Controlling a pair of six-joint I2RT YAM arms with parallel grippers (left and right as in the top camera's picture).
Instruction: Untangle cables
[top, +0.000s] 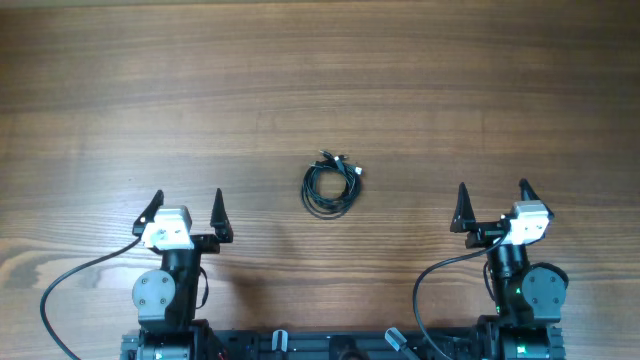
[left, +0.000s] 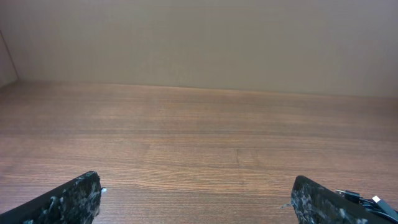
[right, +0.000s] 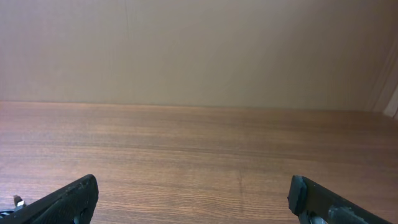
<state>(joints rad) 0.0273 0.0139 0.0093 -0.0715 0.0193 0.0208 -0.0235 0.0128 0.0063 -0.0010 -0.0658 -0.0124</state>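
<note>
The cables (top: 331, 188) lie as one small coil of thin black cord on the table (top: 320, 70), about midway between my two arms and a little ahead of both; the plugs (top: 343, 162) bunch at the coil's far edge. I judge the bundle very light and limp, with nothing stiff in it but the plugs; a pull on one strand would likely drag the whole coil across the smooth wood, so one side should pin while the other draws. The plugs look the best hold, being thicker than the cord; the loop's near arc is my second choice. The left gripper (top: 188, 205) and right gripper (top: 492, 198) both stand spread wide and empty, well apart from the coil; each wrist view shows only bare wood between its fingers.
</note>
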